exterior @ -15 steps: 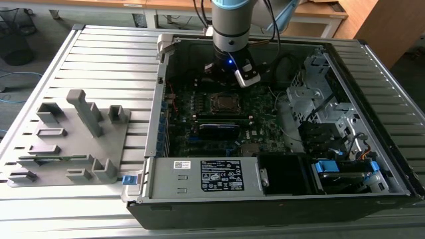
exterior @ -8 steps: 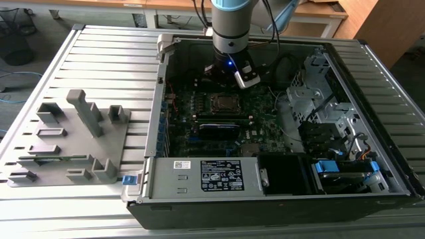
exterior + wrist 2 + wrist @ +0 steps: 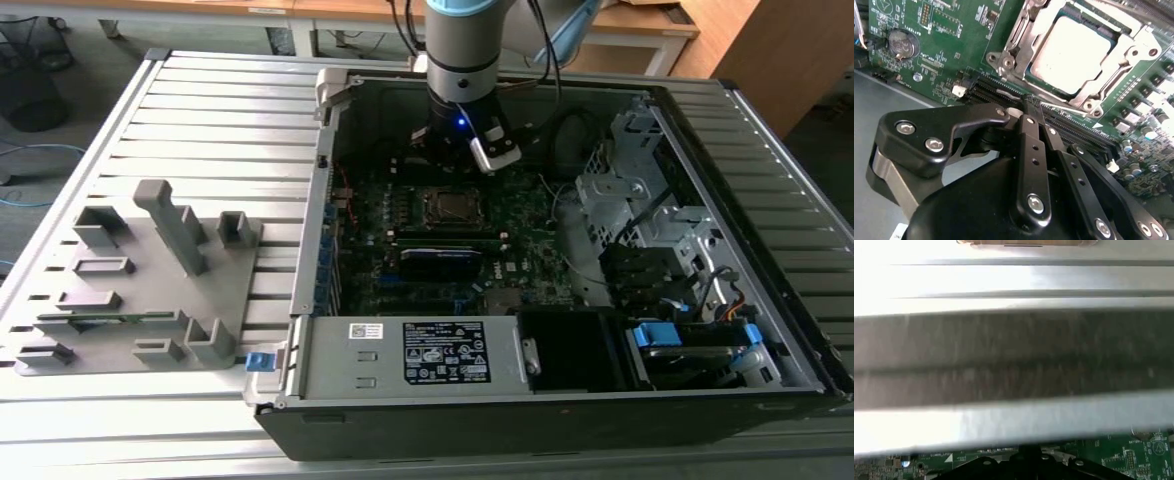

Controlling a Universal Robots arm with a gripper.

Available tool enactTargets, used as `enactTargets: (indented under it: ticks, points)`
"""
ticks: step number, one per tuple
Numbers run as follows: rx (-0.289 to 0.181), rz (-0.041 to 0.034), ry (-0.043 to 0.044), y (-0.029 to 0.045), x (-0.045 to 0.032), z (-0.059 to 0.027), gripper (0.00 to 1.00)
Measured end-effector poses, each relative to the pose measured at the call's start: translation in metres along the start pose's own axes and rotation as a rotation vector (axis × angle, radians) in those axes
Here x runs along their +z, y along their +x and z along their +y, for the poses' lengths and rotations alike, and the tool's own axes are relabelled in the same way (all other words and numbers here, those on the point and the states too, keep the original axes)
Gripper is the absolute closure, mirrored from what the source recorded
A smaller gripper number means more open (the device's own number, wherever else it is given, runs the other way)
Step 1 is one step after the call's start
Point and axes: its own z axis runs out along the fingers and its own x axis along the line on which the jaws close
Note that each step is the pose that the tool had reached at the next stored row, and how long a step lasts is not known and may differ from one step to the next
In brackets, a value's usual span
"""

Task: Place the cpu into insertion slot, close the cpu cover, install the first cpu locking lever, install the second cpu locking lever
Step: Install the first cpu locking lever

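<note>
We log the gripper (image 3: pixel 1030 102) clenched, fingertips together. In the exterior view it hangs at 12 o'clock of the insertion slot (image 3: pixel 451 206); the cpu (image 3: pixel 1074 52) sits inside, cpu cover (image 3: pixel 1128 47) closed flat over its edges.

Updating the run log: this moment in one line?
cpu seated | cpu cover closed over it | gripper shut beside cover

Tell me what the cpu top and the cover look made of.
The cpu top: apparently metal, matte silver-grey, reflecting light softly and evenly. The cover: likely stamped sheet metal, brighter, with glinting edges and a punched hole; which metal is unclear.
</note>
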Motion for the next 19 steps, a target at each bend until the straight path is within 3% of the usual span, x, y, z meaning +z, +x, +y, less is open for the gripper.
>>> enactTargets:
  ticks: [19]
  points:
    - [0.012,-0.0025,0.0053,0.0005,0.0038,0.0012,0.89]
